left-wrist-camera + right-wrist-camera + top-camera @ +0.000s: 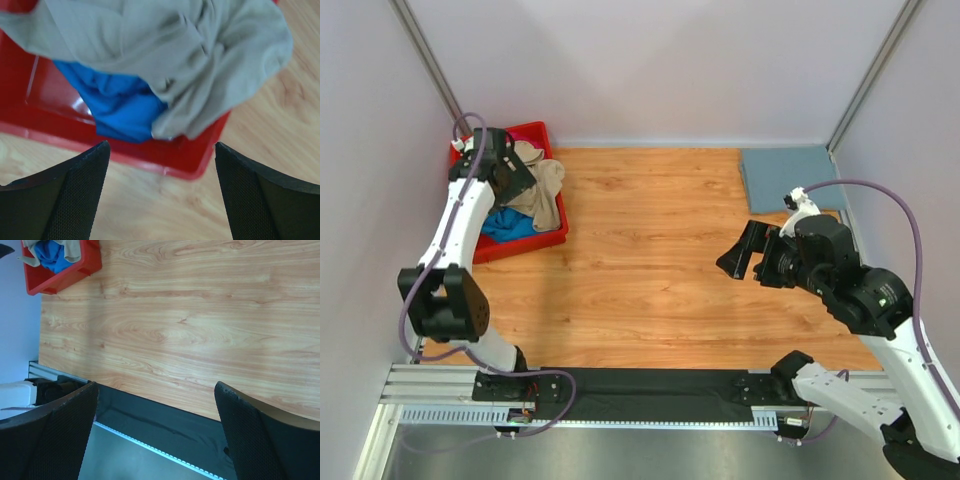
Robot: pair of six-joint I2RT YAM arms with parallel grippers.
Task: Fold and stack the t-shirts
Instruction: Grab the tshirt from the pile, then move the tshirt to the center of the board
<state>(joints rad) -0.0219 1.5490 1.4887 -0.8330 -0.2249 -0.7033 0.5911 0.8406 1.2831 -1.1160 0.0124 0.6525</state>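
closest to me is the metal rail [440, 385] along the near edge, with a black mat [650, 385] on it and both arm bases bolted down, one at each end.

starting on the left: the left arm reaches up to the far left corner, and the left claw [161, 145] hangs over the red bin [535, 133]. its jaws are wide apart with nothing between them, not touching any cloth. from its wrist cam you look down at the bin's corner. the beige shirt [190, 50] sits crumpled on top of the pile and flops over the bin's rim on the side facing the open wood. the blue shirt [125, 105] is bunched underneath it, inside the bin, poking out toward the near side.

the middle of the table [650, 260] is just wood grain.

over on the right, the right claw [745, 255] hovers above the wood, pointing left, jaws spread wide too, holding nothing. past it, in the far right corner, the grey-blue shirt [788, 175] lies flat on the table in a neat rectangle, well apart from the bin.
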